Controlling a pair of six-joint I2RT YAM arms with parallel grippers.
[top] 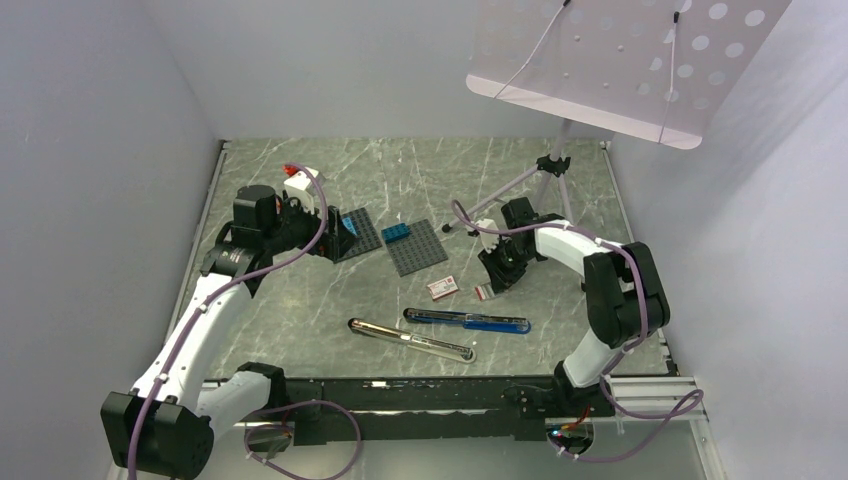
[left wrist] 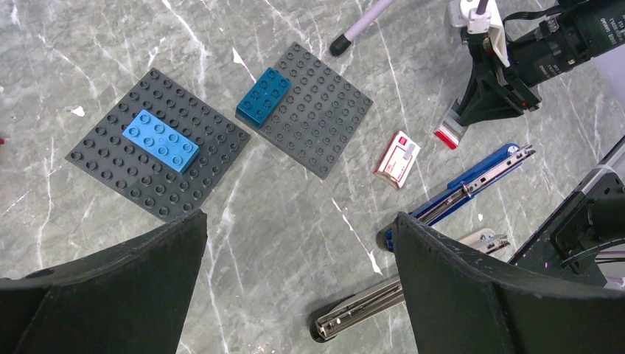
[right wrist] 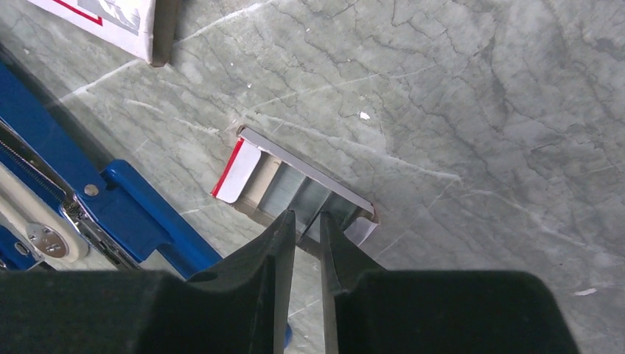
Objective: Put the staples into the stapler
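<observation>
The staples' white box with red print lies flat mid-table; it also shows in the left wrist view and the right wrist view. The silver staple tray with a red end lies right of the box. My right gripper points down into the tray, jaws closed to a narrow gap around a silver staple strip. Two staplers lie opened: one blue, one cream. My left gripper is wide open and empty, high above the table.
Two dark grey baseplates carry a light blue brick and a darker blue brick. A tripod holding a perforated white panel stands at the back right. Something red sits back left.
</observation>
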